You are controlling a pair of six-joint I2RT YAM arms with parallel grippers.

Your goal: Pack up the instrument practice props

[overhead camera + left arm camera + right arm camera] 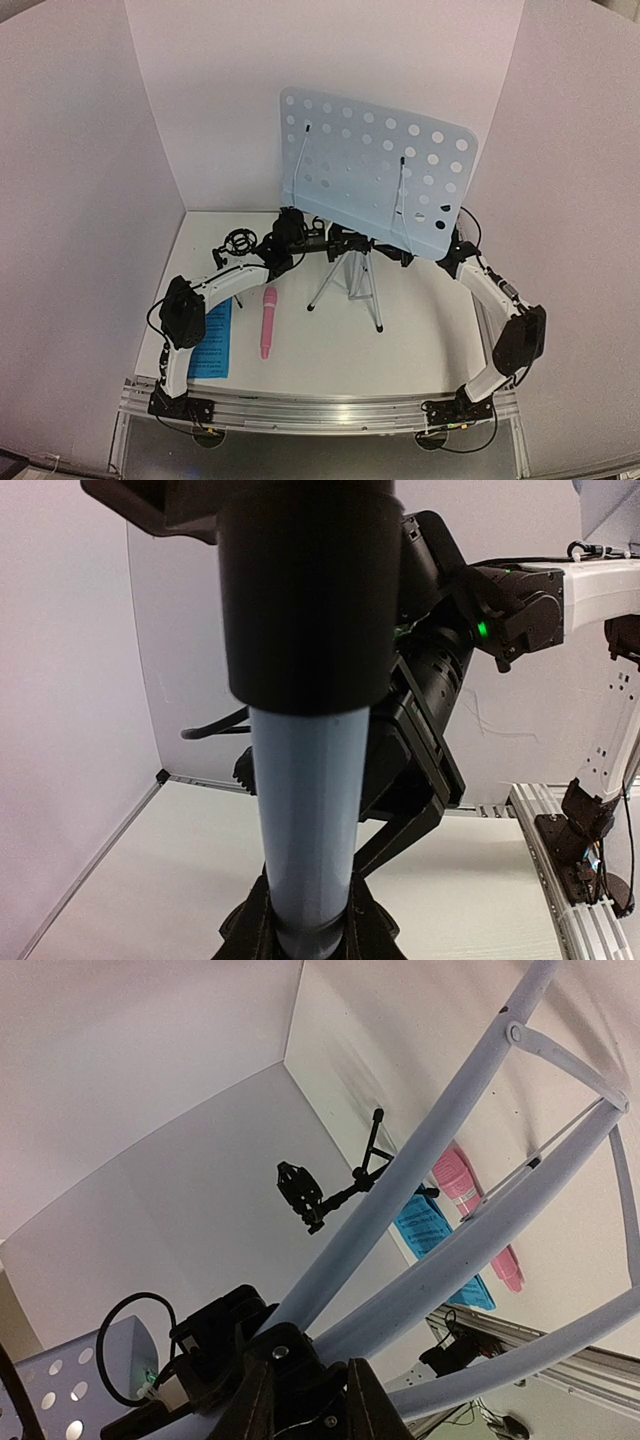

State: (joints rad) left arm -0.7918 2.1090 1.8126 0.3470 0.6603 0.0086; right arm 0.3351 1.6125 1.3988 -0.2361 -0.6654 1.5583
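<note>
Although its perforated desk hides part of both arms from above, the pale-blue music stand (380, 170) is plainly upright near the back of the table (430, 340), its silver tripod (350, 285) splayed on the white surface. Both arms reach in under the desk, one from each side.

The left gripper (308, 920) is clamped on the stand's pale upright tube (305, 820). In the left wrist view the tube runs straight up between its two black fingers (250, 925), which press it on both sides, below a wide black collar (300, 600).

The right gripper (305, 1405) sits at the black hub (290, 1370) where the tripod legs (470, 1250) meet. Its fingers (372, 1410) flank the hub closely at a narrow gap, though I cannot tell whether they actually touch it.

Blue sheet-music pages (212, 338) lie flat on the table's left side, partly under the left arm. Just to their right lies the pink microphone (268, 322), lengthwise and well apart from either gripper. Behind these, near the back wall, stands the small black mic stand (238, 248) with its ring mount, close beside the left arm's wrist.
</note>
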